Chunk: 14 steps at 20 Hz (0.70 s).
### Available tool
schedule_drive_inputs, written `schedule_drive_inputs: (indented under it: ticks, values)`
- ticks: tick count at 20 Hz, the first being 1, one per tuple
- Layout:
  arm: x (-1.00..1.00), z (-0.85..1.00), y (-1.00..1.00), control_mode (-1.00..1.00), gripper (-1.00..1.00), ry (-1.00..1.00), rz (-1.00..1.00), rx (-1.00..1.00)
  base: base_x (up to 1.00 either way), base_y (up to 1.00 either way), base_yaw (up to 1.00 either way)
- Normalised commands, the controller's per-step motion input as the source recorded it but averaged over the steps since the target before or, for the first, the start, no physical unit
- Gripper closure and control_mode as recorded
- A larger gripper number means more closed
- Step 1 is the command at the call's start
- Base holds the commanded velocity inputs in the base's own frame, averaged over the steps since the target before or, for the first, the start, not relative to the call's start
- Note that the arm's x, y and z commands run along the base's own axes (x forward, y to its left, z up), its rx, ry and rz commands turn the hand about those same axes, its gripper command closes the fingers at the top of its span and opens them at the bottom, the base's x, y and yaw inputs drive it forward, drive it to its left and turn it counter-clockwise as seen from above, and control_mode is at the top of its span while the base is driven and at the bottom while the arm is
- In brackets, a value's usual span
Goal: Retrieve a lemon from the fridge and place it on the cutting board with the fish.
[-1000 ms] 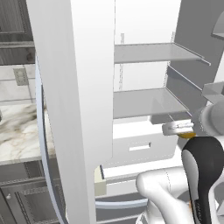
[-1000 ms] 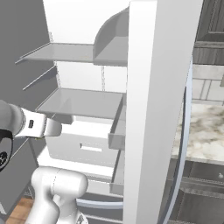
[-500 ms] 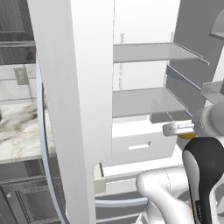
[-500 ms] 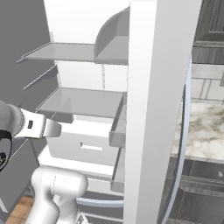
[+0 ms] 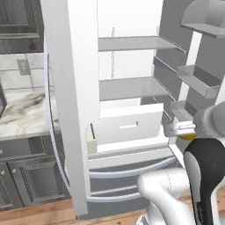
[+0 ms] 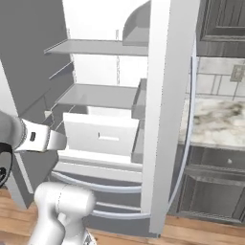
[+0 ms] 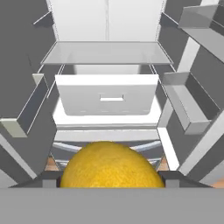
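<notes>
Grey panels form the fridge, which stands with both doors swung wide and its white interior exposed. Two flat shelves sit one above the other inside, and a white drawer with a slot handle sits beneath the lower shelf, pulled partly forward. Door bins line the inner face of the right-hand door in the left base view; a matching bin shows on the opposite door in the hand view. Two curved pale handles cross the bottom drawers of the fridge.

Beside the fridge, a marble-patterned countertop runs above dark cabinet fronts, with a tiled wall and a socket behind it. Wooden flooring lies in front.

The arm's white links rise at the lower edge of both base views. The gripper is outside the fridge, in front of the open compartment and facing into it. Its fingers stand either side of the lemon and pinch it between them. The lemon is lifted clear of every shelf and bin, higher than the bottom drawers. In the left base view a sliver of the lemon shows just beneath the wrist.
</notes>
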Motion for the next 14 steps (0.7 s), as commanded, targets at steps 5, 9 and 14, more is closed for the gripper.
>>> schedule_drive_inputs:
  ticks: [5, 9, 14]
  values:
    - [0.00, 0.00, 0.00, 1.00, 1.00, 0.00, 0.00, 0.00, -0.79, 0.00, -0.06]
    - [0.00, 0.00, 0.00, 1.00, 1.00, 0.00, 0.00, 0.00, -0.69, -0.12, -0.07]
    - [0.00, 0.00, 0.00, 1.00, 1.00, 0.00, 0.00, 0.00, -0.54, -0.43, -0.06]
